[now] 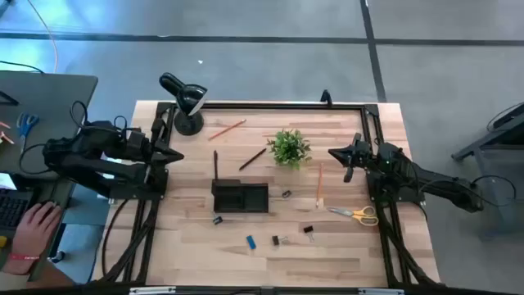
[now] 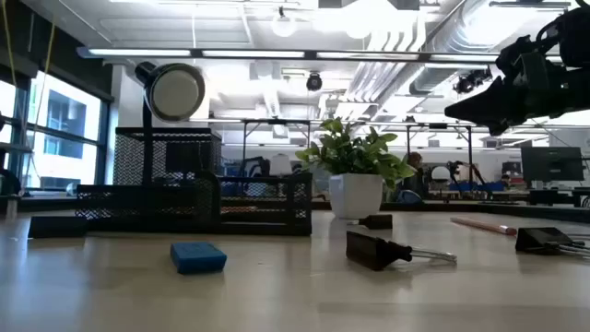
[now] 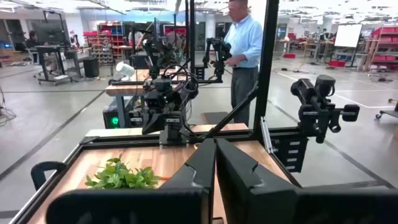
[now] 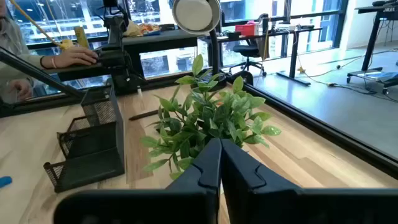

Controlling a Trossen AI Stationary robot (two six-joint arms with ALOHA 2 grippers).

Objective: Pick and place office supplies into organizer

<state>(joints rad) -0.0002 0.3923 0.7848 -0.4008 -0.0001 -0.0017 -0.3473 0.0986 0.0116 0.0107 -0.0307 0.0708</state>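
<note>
The black mesh organizer (image 1: 240,197) stands at the table's middle, also seen in the low view (image 2: 184,198). Around it lie orange pencils (image 1: 227,129) (image 1: 319,182), a dark pencil (image 1: 252,159), yellow-handled scissors (image 1: 356,214), small black binder clips (image 1: 279,240) (image 1: 308,233) (image 2: 378,249) and a blue eraser (image 1: 250,242) (image 2: 198,257). My left gripper (image 1: 176,156) (image 3: 214,163) hovers shut at the table's left edge, pointing right. My right gripper (image 1: 333,152) (image 4: 219,163) hovers shut at the right side, just right of the plant, pointing left. Neither holds anything.
A small green potted plant (image 1: 289,147) stands right of centre, close in front of my right gripper. A black gooseneck lamp (image 1: 184,98) stands at the far left corner. A person's hand (image 1: 33,229) rests on a side desk left of the table.
</note>
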